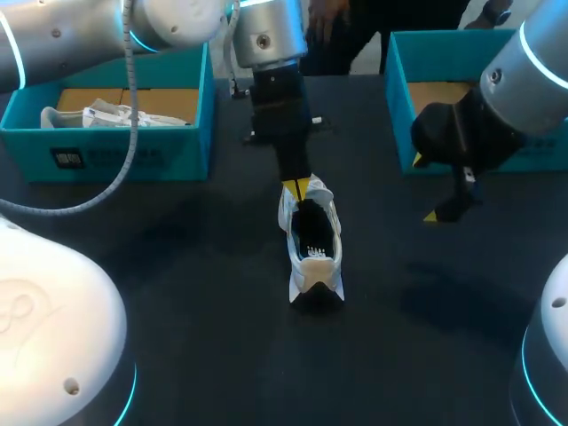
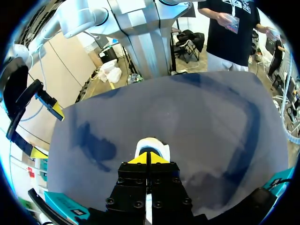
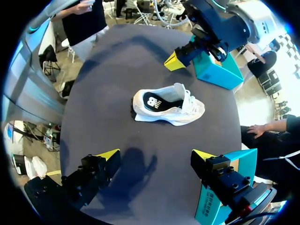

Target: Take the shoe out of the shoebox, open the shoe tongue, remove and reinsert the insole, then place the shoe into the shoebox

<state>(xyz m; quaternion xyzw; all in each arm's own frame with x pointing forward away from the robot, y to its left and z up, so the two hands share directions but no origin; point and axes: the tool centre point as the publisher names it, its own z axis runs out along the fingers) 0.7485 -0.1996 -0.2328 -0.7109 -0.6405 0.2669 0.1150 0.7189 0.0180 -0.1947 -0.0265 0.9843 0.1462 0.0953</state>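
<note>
A white shoe (image 1: 311, 241) lies on the dark table (image 1: 204, 311) near the middle, its opening up and the black insole (image 3: 153, 101) showing inside. My left gripper (image 1: 297, 188) hangs shut just above the shoe's lace end; in the right wrist view the left gripper (image 3: 174, 61) stands a little apart from the tongue, holding nothing. In the left wrist view the left gripper (image 2: 149, 158) has its yellow tips pressed together, with the white shoe (image 2: 152, 146) just ahead of them. My right gripper (image 1: 426, 188) is wide open to the right of the shoe; in its own view the right gripper (image 3: 156, 157) has the shoe (image 3: 166, 104) ahead of it.
A teal shoebox (image 1: 115, 155) at the back left holds another white shoe (image 1: 106, 115). A second teal shoebox (image 1: 404, 98) stands at the back right, behind my right arm. The table's front half is bare dark cloth.
</note>
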